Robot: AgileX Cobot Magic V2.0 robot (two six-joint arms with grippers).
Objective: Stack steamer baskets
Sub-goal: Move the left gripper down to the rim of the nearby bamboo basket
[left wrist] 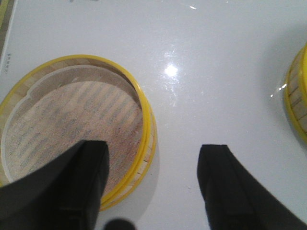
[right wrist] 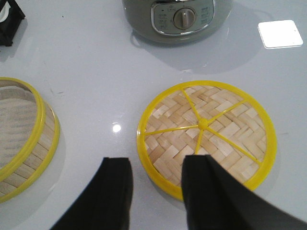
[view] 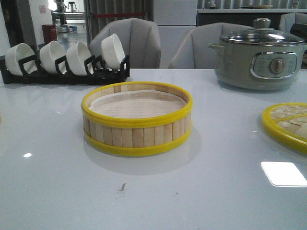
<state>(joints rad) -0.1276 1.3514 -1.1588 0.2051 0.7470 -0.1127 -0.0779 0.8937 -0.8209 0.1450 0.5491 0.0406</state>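
the white table (view: 57, 191) carries everything here. at its far right stands a grey-green electric pot (view: 259, 60) with a glass lid on; what it holds cannot be seen. far left, a black rack (view: 64, 72) holds four white bowls on edge, all empty as far as they show

one steamer basket (view: 137, 120) sits mid-table, upright, only its pale paper liner inside. the second steamer basket (left wrist: 72, 139) lies off to the left, out of the front view, under the left gripper (left wrist: 153, 187), and it too holds only a liner. the flat woven lid (right wrist: 206, 136) rests right of the centre basket, apart from it

the left gripper is part open, one finger over the basket's rim and one outside, gripping nothing. the right gripper (right wrist: 156, 191) is likewise parted and empty, hanging over the near edge of the lid

the baskets look light and fairly stiff, though the slat wall might flex if squeezed hard; the yellow rim seems the sound place to pinch, wall between the fingers, kept level so the loose liner stays put
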